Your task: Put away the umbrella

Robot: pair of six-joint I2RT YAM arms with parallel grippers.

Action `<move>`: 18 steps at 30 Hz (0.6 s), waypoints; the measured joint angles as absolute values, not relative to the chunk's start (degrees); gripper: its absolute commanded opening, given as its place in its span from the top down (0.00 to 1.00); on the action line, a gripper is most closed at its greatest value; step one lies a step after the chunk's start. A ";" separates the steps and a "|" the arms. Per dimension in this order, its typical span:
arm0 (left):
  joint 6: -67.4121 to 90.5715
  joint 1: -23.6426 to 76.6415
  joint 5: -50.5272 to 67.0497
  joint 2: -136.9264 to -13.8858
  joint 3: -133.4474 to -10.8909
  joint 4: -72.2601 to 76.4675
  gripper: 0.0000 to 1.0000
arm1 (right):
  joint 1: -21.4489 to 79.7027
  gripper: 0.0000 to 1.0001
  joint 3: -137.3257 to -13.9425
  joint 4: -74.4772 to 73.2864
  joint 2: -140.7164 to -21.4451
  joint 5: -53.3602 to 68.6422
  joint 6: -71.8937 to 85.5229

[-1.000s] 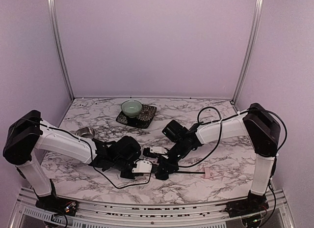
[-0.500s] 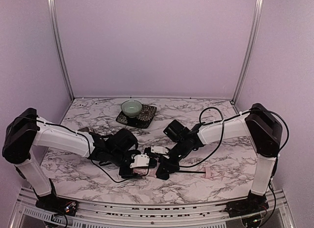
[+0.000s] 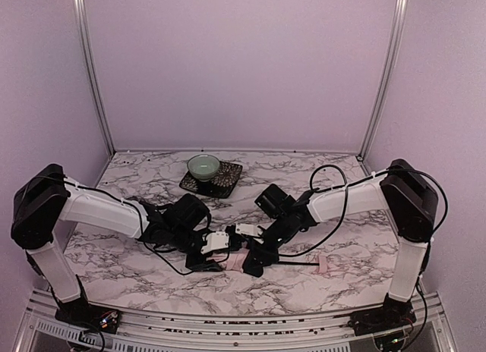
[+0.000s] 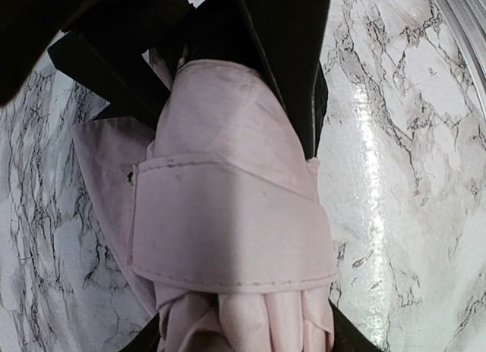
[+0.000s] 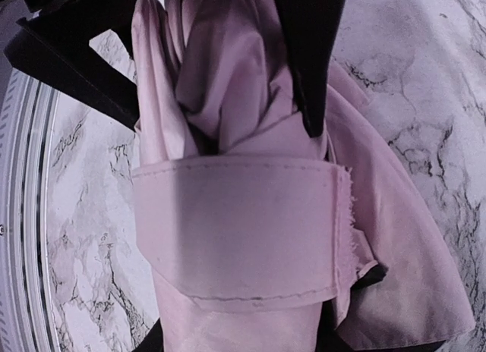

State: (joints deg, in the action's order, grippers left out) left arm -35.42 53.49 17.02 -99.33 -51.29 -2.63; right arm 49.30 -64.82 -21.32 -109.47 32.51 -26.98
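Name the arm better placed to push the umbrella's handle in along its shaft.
Right, probably. The handle lies on its side of the umbrella, just beyond the right gripper; the left gripper grips the canopy farther from the handle.

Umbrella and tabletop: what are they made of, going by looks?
The umbrella: thin woven-looking fabric, matte pale pink; soft folds and stitched hems show. The tabletop: hard, glossy, white with grey veining, glare streak; real marble or printed laminate, cannot tell.
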 measured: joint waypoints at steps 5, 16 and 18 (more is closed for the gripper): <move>-36.80 53.45 17.43 -100.79 -51.66 -1.13 0.74 | 48.97 0.97 -64.60 -21.21 -109.47 33.06 -27.11; -36.95 53.45 18.24 -101.69 -51.68 1.02 1.00 | 48.58 0.58 -61.87 -18.37 -107.77 32.99 -26.98; -36.62 53.71 17.67 -101.84 -51.68 1.67 1.00 | 48.58 0.52 -60.64 -17.56 -106.54 31.64 -26.33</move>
State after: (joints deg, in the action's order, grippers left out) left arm -36.62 53.71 17.67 -101.84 -51.68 1.67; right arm 48.58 -60.64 -17.56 -106.54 31.64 -26.33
